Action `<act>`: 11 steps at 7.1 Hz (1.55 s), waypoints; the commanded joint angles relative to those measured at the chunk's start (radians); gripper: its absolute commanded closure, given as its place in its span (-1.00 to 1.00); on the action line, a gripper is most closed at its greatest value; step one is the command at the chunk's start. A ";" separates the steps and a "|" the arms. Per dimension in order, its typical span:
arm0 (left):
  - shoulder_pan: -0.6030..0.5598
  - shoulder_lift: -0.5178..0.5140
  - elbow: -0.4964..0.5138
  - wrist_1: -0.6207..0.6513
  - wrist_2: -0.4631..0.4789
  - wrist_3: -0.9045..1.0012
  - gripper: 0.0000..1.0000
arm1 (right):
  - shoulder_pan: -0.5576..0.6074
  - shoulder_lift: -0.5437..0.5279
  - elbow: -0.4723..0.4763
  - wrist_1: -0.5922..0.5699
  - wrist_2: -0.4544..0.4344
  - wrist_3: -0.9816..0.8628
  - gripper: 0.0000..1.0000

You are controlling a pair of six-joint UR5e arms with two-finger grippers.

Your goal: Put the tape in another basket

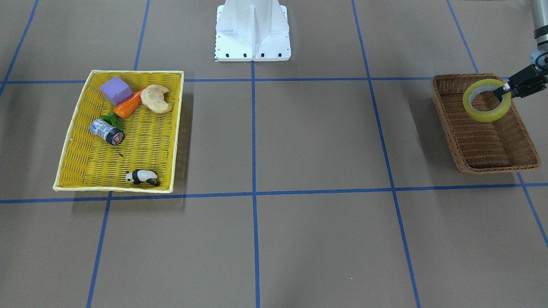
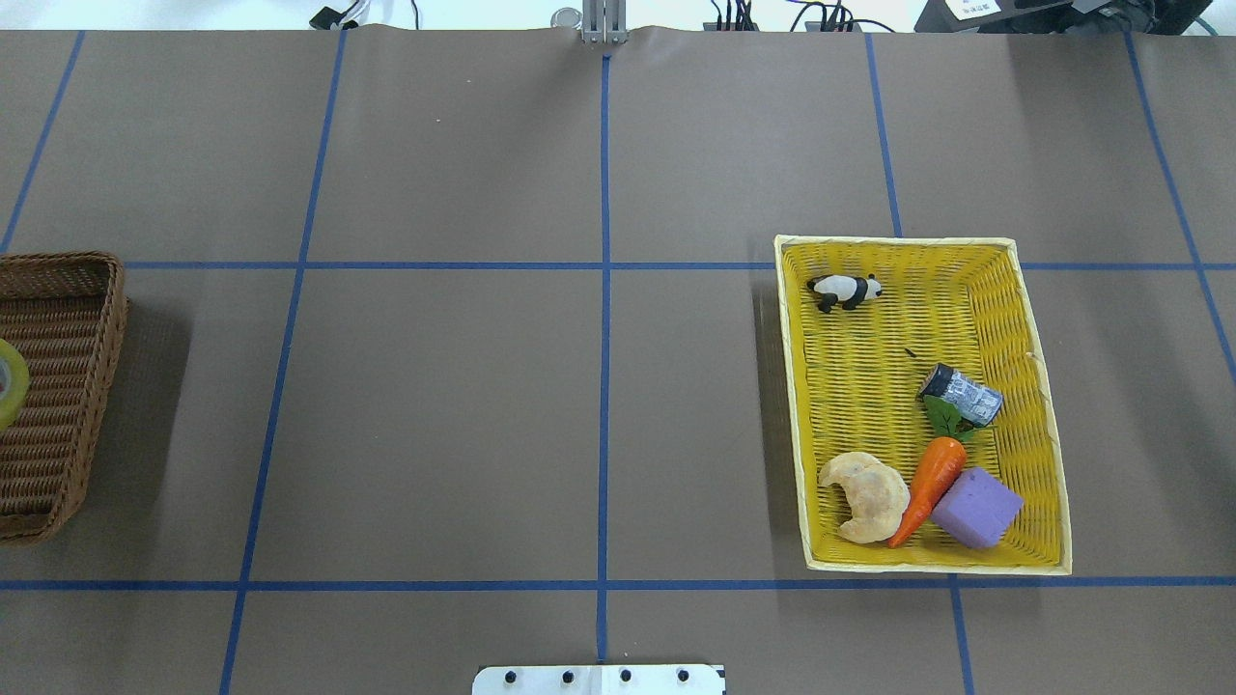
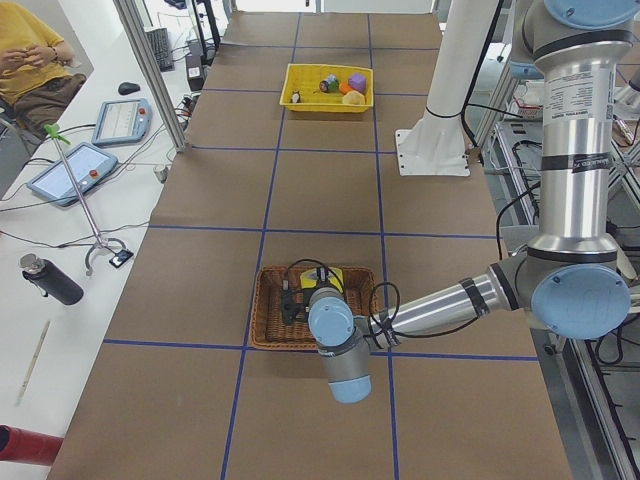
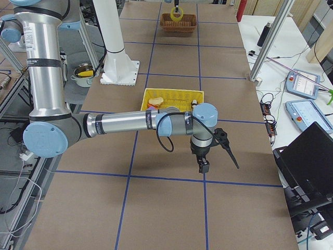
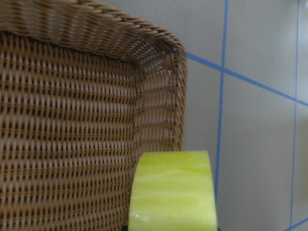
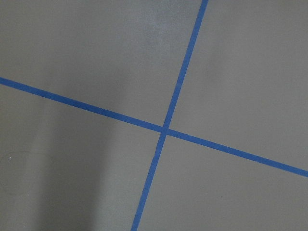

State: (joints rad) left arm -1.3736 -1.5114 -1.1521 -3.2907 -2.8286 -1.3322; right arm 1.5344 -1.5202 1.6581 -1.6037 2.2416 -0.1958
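Note:
The tape [image 1: 488, 116], a yellowish roll, hangs above the far half of the dark brown wicker basket [image 1: 496, 167]. My left gripper [image 1: 501, 90] is shut on the roll's rim and holds it clear of the basket floor. In the left wrist view the tape [image 5: 171, 192] sits at the bottom edge, over the basket's side rim. The overhead view shows only a sliver of the tape [image 2: 8, 381] over the basket [image 2: 58, 386] at the left edge. My right gripper [image 4: 203, 165] hovers over bare table in front of the yellow tray; I cannot tell if it is open or shut.
A yellow woven tray [image 1: 179, 128] on the robot's right holds a purple block [image 1: 115, 90], a carrot [image 1: 128, 105], a pastry [image 1: 156, 98], a small grey cylinder [image 1: 106, 131] and a panda figure [image 1: 142, 176]. The white robot base [image 1: 252, 30] stands at the table's back middle.

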 commanded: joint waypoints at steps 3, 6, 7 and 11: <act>0.004 -0.022 0.015 -0.003 0.035 0.027 -0.98 | 0.001 -0.002 -0.001 -0.001 0.001 -0.001 -1.00; -0.002 -0.067 0.011 0.008 0.035 0.018 -0.98 | 0.001 -0.002 0.000 0.001 0.003 0.001 -1.00; -0.024 -0.101 0.009 0.035 0.035 0.013 -0.98 | 0.001 -0.003 0.000 -0.001 0.003 0.002 -1.00; -0.137 -0.219 -0.008 0.079 0.162 0.050 -0.98 | 0.001 -0.009 0.002 0.001 0.003 0.009 -1.00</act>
State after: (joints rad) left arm -1.4942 -1.7073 -1.1531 -3.2116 -2.7290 -1.3021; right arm 1.5356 -1.5279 1.6592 -1.6030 2.2442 -0.1891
